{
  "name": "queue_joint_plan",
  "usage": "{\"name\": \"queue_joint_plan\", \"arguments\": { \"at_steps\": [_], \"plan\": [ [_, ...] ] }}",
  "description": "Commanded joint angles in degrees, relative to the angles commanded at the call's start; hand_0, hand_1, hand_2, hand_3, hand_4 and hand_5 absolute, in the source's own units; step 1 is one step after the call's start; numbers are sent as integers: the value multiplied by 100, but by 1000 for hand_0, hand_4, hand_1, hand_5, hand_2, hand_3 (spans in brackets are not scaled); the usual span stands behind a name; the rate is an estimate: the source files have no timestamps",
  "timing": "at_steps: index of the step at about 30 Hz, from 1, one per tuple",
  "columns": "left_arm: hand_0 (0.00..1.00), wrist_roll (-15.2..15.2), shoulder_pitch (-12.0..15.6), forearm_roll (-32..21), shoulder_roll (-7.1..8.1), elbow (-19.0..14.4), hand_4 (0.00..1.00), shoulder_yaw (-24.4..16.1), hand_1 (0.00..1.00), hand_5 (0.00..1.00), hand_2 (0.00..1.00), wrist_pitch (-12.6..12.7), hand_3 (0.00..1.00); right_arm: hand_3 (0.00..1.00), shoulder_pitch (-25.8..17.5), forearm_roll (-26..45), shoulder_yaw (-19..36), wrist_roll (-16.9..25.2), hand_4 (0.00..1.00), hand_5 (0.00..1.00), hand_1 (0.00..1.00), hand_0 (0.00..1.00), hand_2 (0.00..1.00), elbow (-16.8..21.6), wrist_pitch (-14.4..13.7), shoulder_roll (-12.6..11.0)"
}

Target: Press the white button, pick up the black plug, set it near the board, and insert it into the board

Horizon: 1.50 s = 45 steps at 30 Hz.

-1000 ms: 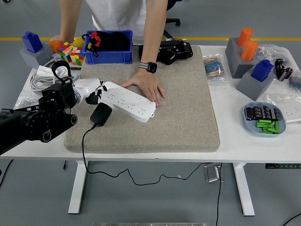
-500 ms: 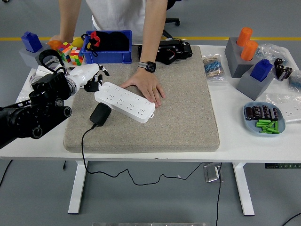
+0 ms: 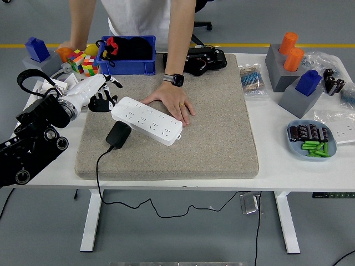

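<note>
Left hand: the robot's white left hand (image 3: 99, 91) hovers at the upper left of the grey mat, just left of the power strip's end; its dark-tipped fingers (image 3: 105, 103) hang loosely curled downward and hold nothing.
Left arm: the black arm (image 3: 34, 133) enters from the left edge of the frame and angles up toward the mat's far-left corner.
Power strip: a white multi-socket board (image 3: 147, 119) lies diagonally on the mat (image 3: 211, 133), left of centre, its left end near the robot's hand, apart from it.
Black plug: a black plug (image 3: 118, 134) sits on the mat just below the board's left end, its cord (image 3: 99, 177) trailing off the near edge of the table.
Person: a person stands at the far side, one hand (image 3: 175, 102) flat on the mat and touching the board's upper right edge, a watch on that wrist; the other hand is at the upper left behind a colourful cube (image 3: 84, 62).
Surroundings: a blue bin (image 3: 127, 66) sits beyond the mat; at right, a blue dish (image 3: 310, 139) of green and dark parts, grey blocks with orange and blue pieces.
Right arm: out of frame.
</note>
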Motion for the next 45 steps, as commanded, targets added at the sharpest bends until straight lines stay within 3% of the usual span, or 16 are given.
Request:
{"name": "queue_joint_plan", "arguments": {
  "at_steps": [4,5,10,11,16,17,22,23,28,29,34,35,45],
  "plan": [
    [566,-49,433,76,5,-275,819,-248,728,183,690,164,765,668,-5,-4,3,1,725,490,718,805,715,3,-2,-3],
    [802,-55,533,106,-5,-322,973,-305,843,475,794,215,844,668,-8,-5,3,2,725,490,718,805,715,3,-2,-2],
    [802,23,912,232,-75,-555,973,-531,843,475,794,396,844,668,-8,-9,8,-1,725,490,718,805,715,-1,2,12],
    [862,57,989,238,-100,-597,998,-574,906,633,867,420,920,668,-9,-9,5,-1,725,490,718,805,715,0,4,14],
    [862,179,1292,282,-219,-731,998,-692,906,633,867,512,920,668,5,-11,1,2,725,490,718,805,715,19,7,6],
    [885,198,1351,301,-244,-749,998,-714,921,700,894,534,933,668,5,-12,1,4,725,490,718,805,715,24,5,1],
    [885,120,1656,582,-432,-698,998,-784,921,700,894,791,933,668,-4,-18,-17,2,725,490,718,805,715,17,9,0],
    [877,101,1685,661,-456,-671,998,-786,909,599,873,839,913,668,-8,-19,-23,1,726,489,718,805,715,15,11,3],
    [877,45,1727,990,-517,-539,998,-635,909,599,873,1129,913,668,-3,-20,-57,1,726,489,718,805,715,11,12,-12],
    [850,51,1732,1052,-526,-523,998,-625,867,355,842,1153,884,668,-2,-18,-62,3,725,489,718,805,715,14,11,-17],
    [850,110,1702,1347,-580,-353,998,-530,867,355,842,1211,884,668,34,-10,-96,5,725,489,718,805,715,24,10,-43],
    [823,111,1696,1376,-586,-323,984,-504,833,267,819,1219,845,668,38,-8,-99,7,726,489,718,805,715,25,10,-45],
    [800,-11,1592,1328,-658,-12,981,-325,816,255,804,1344,836,668,45,-1,-153,8,726,488,718,805,715,19,13,-67]
  ]
}}
